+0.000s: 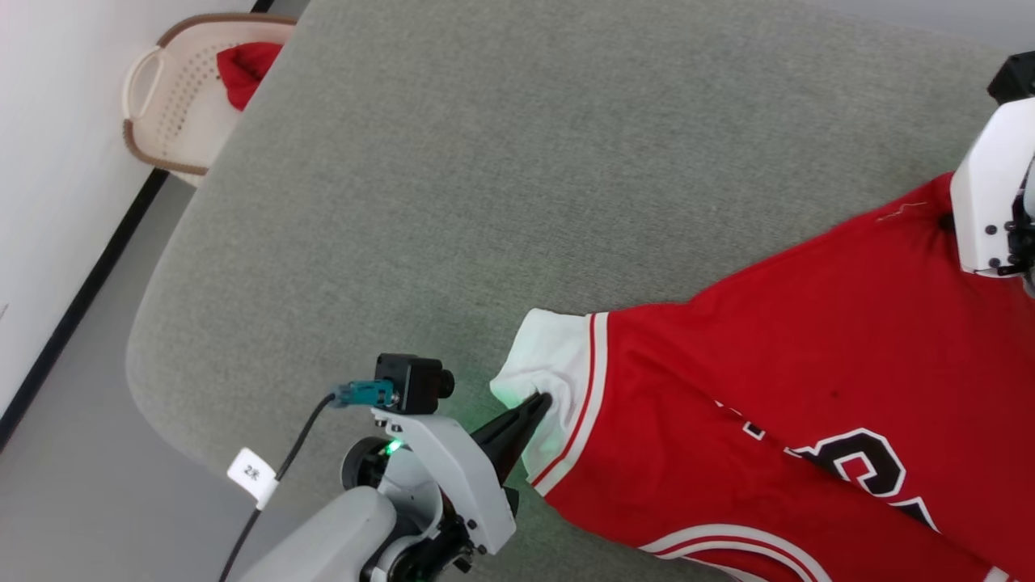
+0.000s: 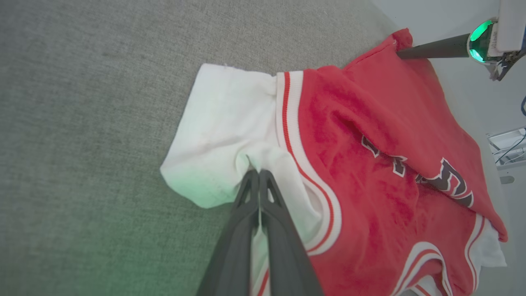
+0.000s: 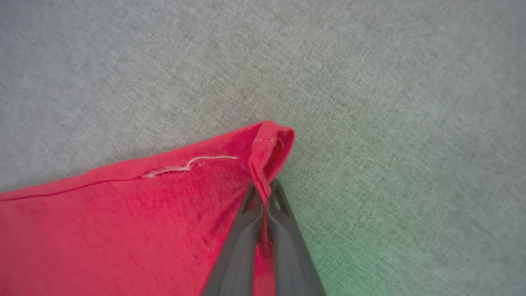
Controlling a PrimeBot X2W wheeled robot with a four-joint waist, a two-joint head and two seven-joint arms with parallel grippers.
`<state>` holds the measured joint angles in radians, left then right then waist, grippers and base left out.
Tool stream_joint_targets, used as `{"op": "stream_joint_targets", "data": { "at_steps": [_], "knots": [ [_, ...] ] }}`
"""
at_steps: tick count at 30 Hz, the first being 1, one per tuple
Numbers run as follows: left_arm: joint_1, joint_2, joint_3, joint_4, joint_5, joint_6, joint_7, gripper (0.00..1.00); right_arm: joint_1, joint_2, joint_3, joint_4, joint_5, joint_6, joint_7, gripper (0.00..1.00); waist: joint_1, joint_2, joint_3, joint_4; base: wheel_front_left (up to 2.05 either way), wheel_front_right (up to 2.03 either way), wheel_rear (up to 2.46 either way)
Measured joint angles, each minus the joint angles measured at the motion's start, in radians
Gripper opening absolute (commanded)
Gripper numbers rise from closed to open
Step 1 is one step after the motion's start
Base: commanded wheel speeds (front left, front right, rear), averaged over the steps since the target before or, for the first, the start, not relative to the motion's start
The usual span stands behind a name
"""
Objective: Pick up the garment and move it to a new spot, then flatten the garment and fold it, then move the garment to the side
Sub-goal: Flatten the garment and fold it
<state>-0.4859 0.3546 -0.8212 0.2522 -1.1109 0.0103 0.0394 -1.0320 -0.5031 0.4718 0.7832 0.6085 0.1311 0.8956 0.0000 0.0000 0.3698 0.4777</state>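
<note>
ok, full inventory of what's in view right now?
jersey: 1, red with white sleeves and black letters, lying on the right of the surface
surface: 1, grey fabric, under the jersey
basket: 1, cream with brown rim, by the wall off the surface's far left corner
cloth: 1, red, in the basket
left gripper: 1, dark fingers, shut on the jersey's white sleeve
right gripper: 1, dark fingers, shut on a red corner of the jersey
</note>
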Motion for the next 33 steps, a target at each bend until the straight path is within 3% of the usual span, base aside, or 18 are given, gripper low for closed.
{"op": "stream_joint_targets", "data": {
  "at_steps": [6,16,22,28,33],
  "knots": [
    [-0.023,0.044,0.004,-0.015,-0.005,0.000,0.048,0.00,-0.011,0.021,0.027,0.001,0.021,0.000,-0.035,0.00,0.0000,0.0001,-0.023,-0.030,0.00,0.00,0.00],
    [-0.163,0.216,0.031,-0.114,0.023,0.043,0.218,0.00,-0.074,0.034,0.050,-0.054,0.081,0.000,-0.135,0.00,0.0000,0.0001,-0.108,-0.088,0.00,0.00,0.00],
    [-0.299,0.299,0.064,-0.123,0.024,0.041,0.332,0.00,-0.116,0.049,0.030,-0.059,0.084,0.000,-0.247,0.00,0.0000,0.0000,-0.175,-0.130,0.00,0.00,0.00],
    [-0.485,0.314,0.085,-0.036,0.046,-0.002,0.408,0.00,-0.168,0.077,-0.006,-0.029,0.048,0.000,-0.383,0.00,0.0000,0.0000,-0.241,-0.177,0.00,0.00,0.00],
    [-0.650,0.287,0.095,0.104,0.094,-0.051,0.404,0.00,-0.225,0.112,-0.037,0.010,-0.002,0.000,-0.504,0.00,0.0000,0.0001,-0.281,-0.224,0.00,0.00,0.00]
  ]
}}
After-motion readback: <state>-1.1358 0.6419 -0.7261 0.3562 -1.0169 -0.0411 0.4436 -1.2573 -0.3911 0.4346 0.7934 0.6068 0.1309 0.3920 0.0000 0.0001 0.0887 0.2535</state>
